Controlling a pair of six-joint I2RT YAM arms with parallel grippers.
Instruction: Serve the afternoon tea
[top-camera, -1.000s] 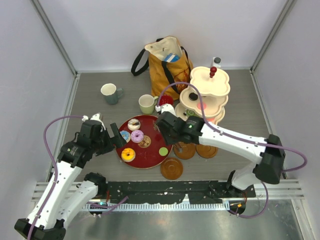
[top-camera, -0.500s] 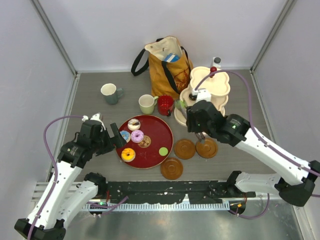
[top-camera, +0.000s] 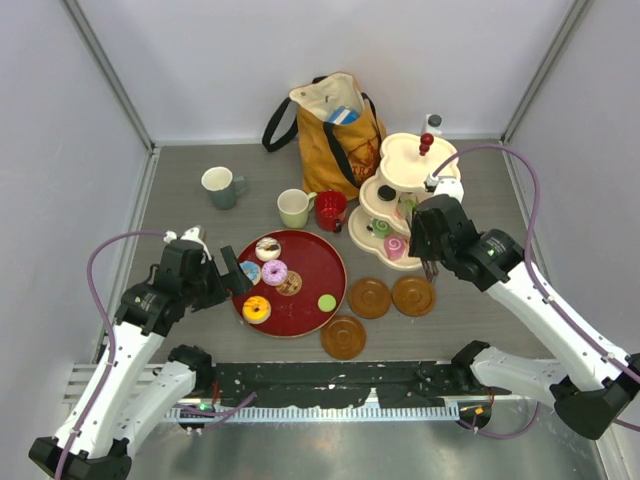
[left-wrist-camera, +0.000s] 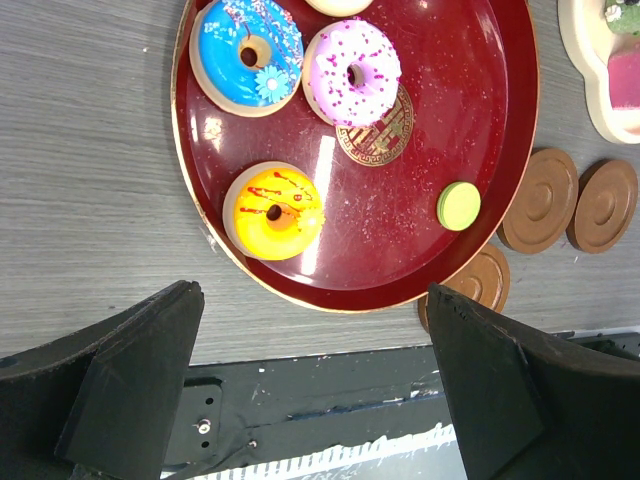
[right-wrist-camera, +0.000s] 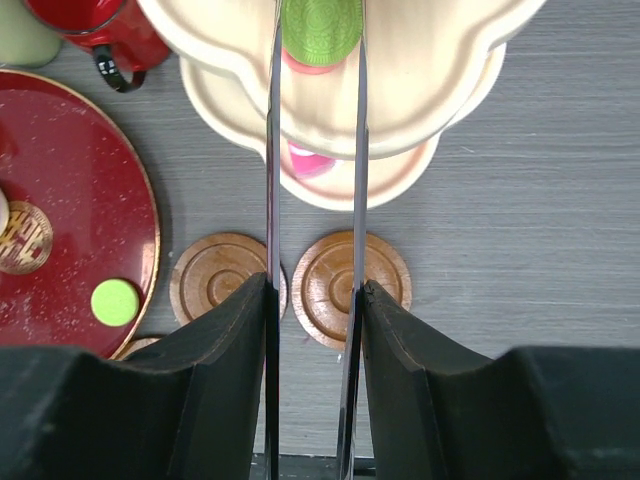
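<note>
**Right hand at the stand with a macaron, left hand open over the tray**

Your right hand hangs at the near side of the cream stand. Its two thin fingers are close together, pinching a dark green macaron, one finger against each side. In the right wrist view the macaron sits over the stand's lobed tiers. A pink sweet lies on the lowest tier, just below it in that view. Two brown saucers rest side by side on the tabletop near the base of the fingers. A third saucer lies closer to you, just beside the red tray.

Your left hand hovers over the tray's left rim, fingers spread wide with nothing between them. Ahead of it on the tray lie a yellow donut, a purple donut and a blue donut. A pale green macaron lies off to the right.

Behind the tray, the grey-green mug stands apart on the left. The pale green mug and the red mug stand side by side near the stand's base.
</note>
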